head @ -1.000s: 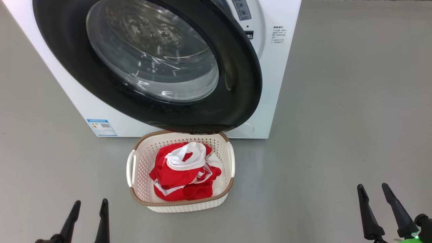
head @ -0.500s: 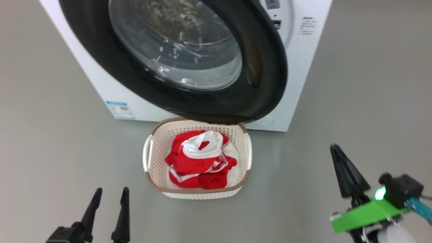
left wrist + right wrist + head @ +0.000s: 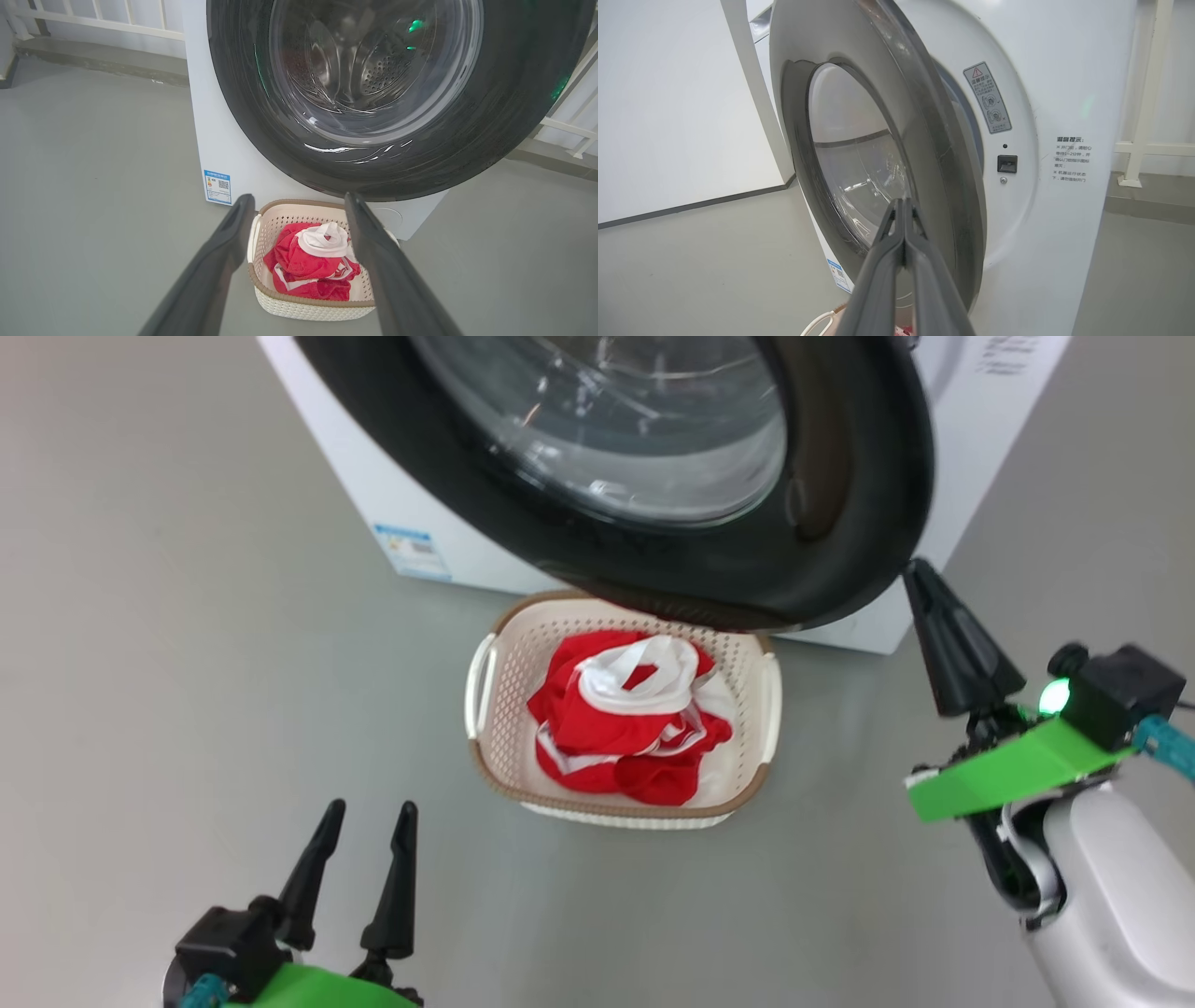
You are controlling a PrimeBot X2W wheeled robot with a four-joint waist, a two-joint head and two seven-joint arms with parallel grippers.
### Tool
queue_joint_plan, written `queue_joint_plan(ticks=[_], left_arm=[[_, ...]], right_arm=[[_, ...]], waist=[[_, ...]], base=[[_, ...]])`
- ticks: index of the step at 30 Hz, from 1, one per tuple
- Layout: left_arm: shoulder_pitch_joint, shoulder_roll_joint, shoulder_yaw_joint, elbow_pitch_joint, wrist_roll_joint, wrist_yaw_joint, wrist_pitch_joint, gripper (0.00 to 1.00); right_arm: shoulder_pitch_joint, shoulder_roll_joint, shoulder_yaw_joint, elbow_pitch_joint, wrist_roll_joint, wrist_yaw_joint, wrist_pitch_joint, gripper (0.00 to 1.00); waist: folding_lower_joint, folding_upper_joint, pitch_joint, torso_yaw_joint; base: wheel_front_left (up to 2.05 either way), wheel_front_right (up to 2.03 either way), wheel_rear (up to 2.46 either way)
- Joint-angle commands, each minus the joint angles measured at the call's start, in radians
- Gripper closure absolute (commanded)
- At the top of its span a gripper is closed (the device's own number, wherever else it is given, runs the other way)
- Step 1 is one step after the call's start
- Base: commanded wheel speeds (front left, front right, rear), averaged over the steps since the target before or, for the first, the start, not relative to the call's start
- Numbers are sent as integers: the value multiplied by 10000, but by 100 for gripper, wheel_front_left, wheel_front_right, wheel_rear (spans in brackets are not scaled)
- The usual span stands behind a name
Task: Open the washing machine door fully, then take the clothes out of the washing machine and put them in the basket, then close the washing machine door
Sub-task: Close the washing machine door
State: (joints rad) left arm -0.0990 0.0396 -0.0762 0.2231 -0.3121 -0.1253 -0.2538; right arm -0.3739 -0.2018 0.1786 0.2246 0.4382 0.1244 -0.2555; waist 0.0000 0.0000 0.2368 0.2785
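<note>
The washing machine (image 3: 980, 448) stands at the top, and the washing machine door (image 3: 868, 476) hangs partly open over the basket (image 3: 607, 809). The clothes (image 3: 621, 728), red with white trim, lie in the basket. My right gripper (image 3: 915, 567) is shut and empty, its tip just right of the door's lower right rim. In the right wrist view that gripper (image 3: 903, 201) points at the door (image 3: 924, 140) seen edge-on. My left gripper (image 3: 372, 807) is open and empty near the lower left, short of the basket. The left wrist view shows the left gripper (image 3: 299, 198) framing the basket (image 3: 261, 280) and the clothes (image 3: 303, 261).
Grey floor surrounds the machine and basket. A blue label (image 3: 217, 186) is on the machine's lower front. The door latch slot (image 3: 1007, 163) shows on the white front panel. White railings (image 3: 93, 21) run behind the machine, and a white panel (image 3: 668, 116) stands to its left.
My right gripper has shut and risen to the door's lower right rim. The head camera has shifted, so the whole scene sits further right. The left gripper stays open.
</note>
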Motion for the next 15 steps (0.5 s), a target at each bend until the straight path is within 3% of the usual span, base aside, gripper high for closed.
queue_joint_plan(ticks=[1, 15], left_arm=[[-302, 109, 246, -208, -77, -54, -80, 0], [-1148, 107, -287, -322, -625, -54, -80, 0]], right_arm=[[-326, -65, 199, -145, 60, 63, -63, 100], [-2051, -549, -235, 295, 159, 63, -63, 100]], waist=[[0, 0, 520, 485], [0, 0, 1832, 1068]], base=[[0, 0, 0], [0, 0, 0]])
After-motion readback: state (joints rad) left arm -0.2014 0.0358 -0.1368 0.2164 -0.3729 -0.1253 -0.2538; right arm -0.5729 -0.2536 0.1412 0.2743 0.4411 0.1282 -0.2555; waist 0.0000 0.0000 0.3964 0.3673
